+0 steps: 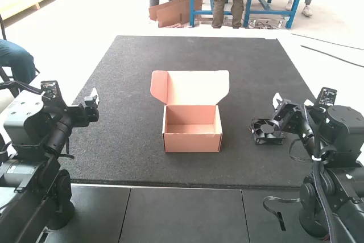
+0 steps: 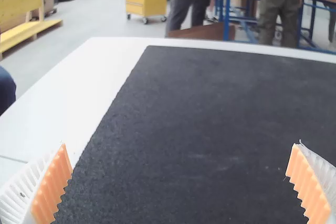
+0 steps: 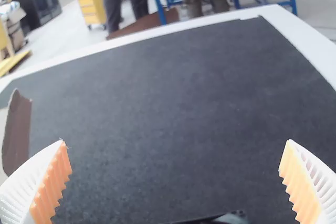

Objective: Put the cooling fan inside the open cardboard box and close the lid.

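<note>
Right claw, fingers apart, hovers by fan at box's 3 o'clock; fan may skid w/ shallow pinch. Left claw: apart too.

You have a dark, coarse mat spread flat over the middle of the white worktop. It leaves a pale margin of bare worktop along the mat's left, right and far edges. Along the near edge, smooth dark panels butt against the mat, with thin seams between them.
</note>
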`<state>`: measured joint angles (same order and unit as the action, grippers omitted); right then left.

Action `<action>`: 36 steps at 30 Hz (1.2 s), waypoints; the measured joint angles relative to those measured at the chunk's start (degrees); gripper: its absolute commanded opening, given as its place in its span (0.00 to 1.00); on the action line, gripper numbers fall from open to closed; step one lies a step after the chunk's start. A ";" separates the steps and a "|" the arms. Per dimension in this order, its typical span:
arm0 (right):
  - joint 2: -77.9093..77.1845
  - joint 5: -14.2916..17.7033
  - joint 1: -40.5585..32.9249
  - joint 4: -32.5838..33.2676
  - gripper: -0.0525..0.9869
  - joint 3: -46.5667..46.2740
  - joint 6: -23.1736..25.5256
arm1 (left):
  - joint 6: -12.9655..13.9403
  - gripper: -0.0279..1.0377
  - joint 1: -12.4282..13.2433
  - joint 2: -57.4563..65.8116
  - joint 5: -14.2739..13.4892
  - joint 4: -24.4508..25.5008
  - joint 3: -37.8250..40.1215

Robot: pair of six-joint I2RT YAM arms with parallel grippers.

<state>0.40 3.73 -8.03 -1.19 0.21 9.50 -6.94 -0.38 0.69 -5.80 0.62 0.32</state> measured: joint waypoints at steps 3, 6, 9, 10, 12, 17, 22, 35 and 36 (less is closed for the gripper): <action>0.00 0.00 0.00 -0.20 0.93 0.00 0.02 | 0.02 0.94 0.00 -0.02 0.00 -0.02 0.00; 0.00 0.00 0.00 -0.81 0.93 0.00 -0.13 | 0.00 0.93 0.00 0.00 0.00 -0.55 0.00; 0.00 0.00 0.00 -1.77 0.93 0.00 -0.83 | 0.00 0.94 0.00 0.00 0.00 -2.27 0.00; 0.00 0.02 0.00 -2.29 0.93 0.00 -1.33 | 0.00 0.94 0.00 0.00 0.02 -3.28 0.00; 0.00 0.02 0.00 -3.76 0.93 -0.02 -2.05 | 0.00 0.93 0.00 0.00 0.02 -5.86 0.00; 0.00 0.85 0.00 -10.23 0.93 0.00 -4.04 | 0.00 0.93 0.00 0.00 0.24 -9.64 0.00; 0.00 1.73 0.00 -12.31 0.93 0.07 -5.25 | 0.00 0.93 0.00 0.00 0.87 -9.44 0.17; 16.11 2.89 0.35 -11.41 0.93 13.07 -6.16 | -0.02 0.94 0.00 16.06 1.31 -9.77 13.35; 18.05 2.99 0.39 -10.86 0.93 14.36 -6.16 | 0.00 0.93 0.00 18.36 1.33 -10.03 14.91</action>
<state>18.46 6.72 -7.64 -12.05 14.57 3.33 -6.94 -0.38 19.05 -4.47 -9.41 15.22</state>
